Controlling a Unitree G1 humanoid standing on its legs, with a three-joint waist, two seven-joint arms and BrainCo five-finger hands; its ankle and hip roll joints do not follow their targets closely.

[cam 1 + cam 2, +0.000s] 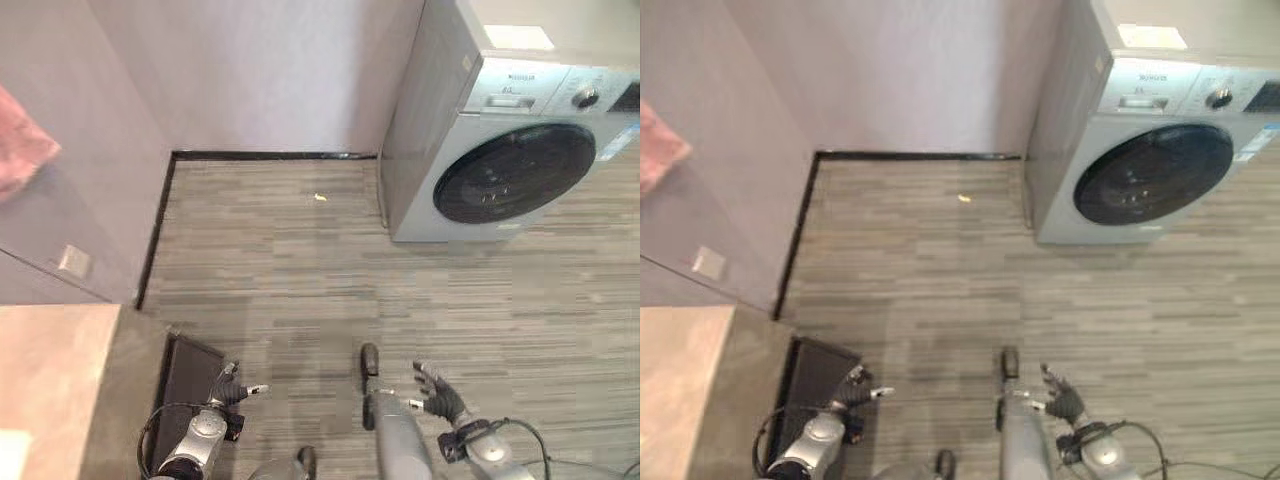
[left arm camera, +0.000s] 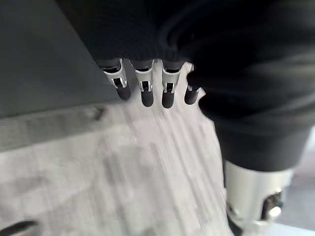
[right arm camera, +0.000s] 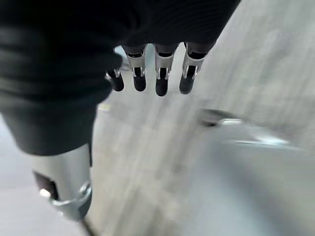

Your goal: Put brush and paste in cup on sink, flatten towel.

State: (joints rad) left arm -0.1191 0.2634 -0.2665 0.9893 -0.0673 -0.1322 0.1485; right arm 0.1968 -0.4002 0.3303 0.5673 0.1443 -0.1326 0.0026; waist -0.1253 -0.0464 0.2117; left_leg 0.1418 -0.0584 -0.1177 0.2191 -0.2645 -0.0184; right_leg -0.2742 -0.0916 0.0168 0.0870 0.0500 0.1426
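Hands low, empty, fingers relaxed and straight: left hand [image 1: 232, 392] at seven o'clock, right hand [image 1: 440, 393] at five; the approach step is judged in hand, nothing yet grasped; pink towel [image 1: 20, 150] is seen bunched at nine o'clock; a turn toward the counter [image 1: 50, 370] is called for.

Loads of bare wood floor [image 1: 300, 290] in front of the washing machine [image 1: 500, 150], so a hand can swing through there freely. The machine blocks the far right, and walls [image 1: 260, 70] close off the back and left of it. Across the floor from the machine, the counter [image 1: 50, 370] corner juts in, dark cabinet [image 1: 185, 385] just beside it.
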